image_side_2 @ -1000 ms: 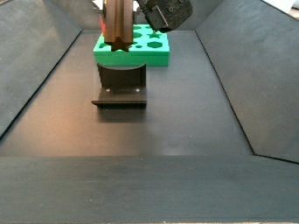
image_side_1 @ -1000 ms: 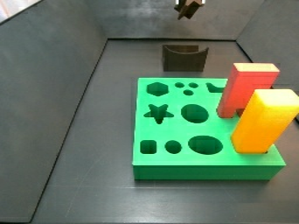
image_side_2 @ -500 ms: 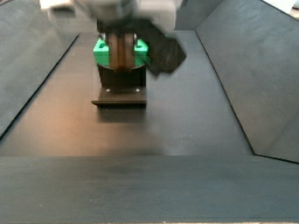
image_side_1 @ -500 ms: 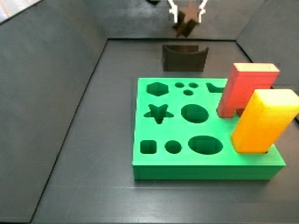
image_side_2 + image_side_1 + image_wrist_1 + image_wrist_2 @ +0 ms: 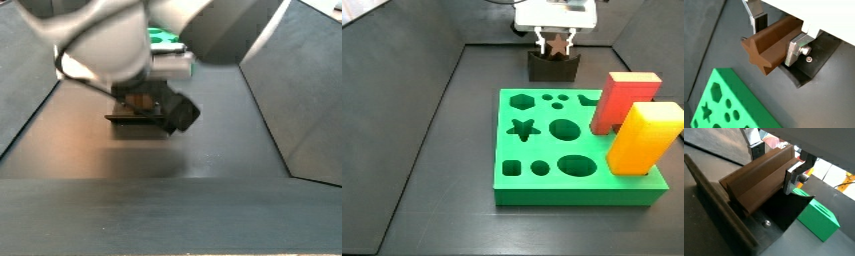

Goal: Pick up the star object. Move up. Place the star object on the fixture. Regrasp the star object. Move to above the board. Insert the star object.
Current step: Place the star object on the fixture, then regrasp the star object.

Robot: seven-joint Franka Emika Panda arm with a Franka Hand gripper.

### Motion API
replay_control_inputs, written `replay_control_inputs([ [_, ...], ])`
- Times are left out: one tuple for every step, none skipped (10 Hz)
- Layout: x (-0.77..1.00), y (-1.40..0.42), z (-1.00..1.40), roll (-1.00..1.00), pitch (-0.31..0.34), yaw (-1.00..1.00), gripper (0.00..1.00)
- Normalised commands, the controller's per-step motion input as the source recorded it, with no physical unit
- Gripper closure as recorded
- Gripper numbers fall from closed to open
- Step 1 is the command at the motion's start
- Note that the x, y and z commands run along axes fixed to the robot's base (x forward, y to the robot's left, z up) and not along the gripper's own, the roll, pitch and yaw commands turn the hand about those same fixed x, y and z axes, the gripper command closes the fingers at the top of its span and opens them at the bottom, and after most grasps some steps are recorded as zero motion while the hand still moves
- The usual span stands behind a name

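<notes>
While over the fixture [image 5: 553, 67] | gripper [image 5: 774, 42] clamps star object [image 5: 767, 46] | board [image 5: 556, 140] apart

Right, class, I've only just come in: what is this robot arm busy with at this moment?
The gripper is shut on the star object, a brown peg clamped between its silver fingers. It hangs low over the dark fixture at the far end of the floor, behind the green board. The peg is not yet released. The board's star hole is empty; a red block and a yellow block stand on the board.
</notes>
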Motion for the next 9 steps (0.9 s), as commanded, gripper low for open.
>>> replay_control_inputs([
  [0.10, 0.08, -0.39, -0.15, -0.022, -0.14, 1.00],
  [0.07, 0.05, -0.38, -0.10, -0.044, -0.12, 1.00],
  [0.06, 0.05, -0.37, -0.10, -0.045, -0.09, 1.00],
  [0.06, 0.05, -0.37, -0.10, -0.045, -0.08, 1.00],
  [0.06, 0.05, -0.37, -0.10, -0.045, -0.07, 1.00],
  [0.00, -0.50, -0.17, 0.00, 0.000, 0.00, 1.00],
  [0.00, 0.00, 0.00, 0.00, 0.000, 0.00, 0.00],
  [0.00, 0.00, 1.00, 0.03, -0.114, 0.03, 0.00],
  [-0.01, 0.00, 1.00, 0.03, -0.106, 0.04, 0.00],
])
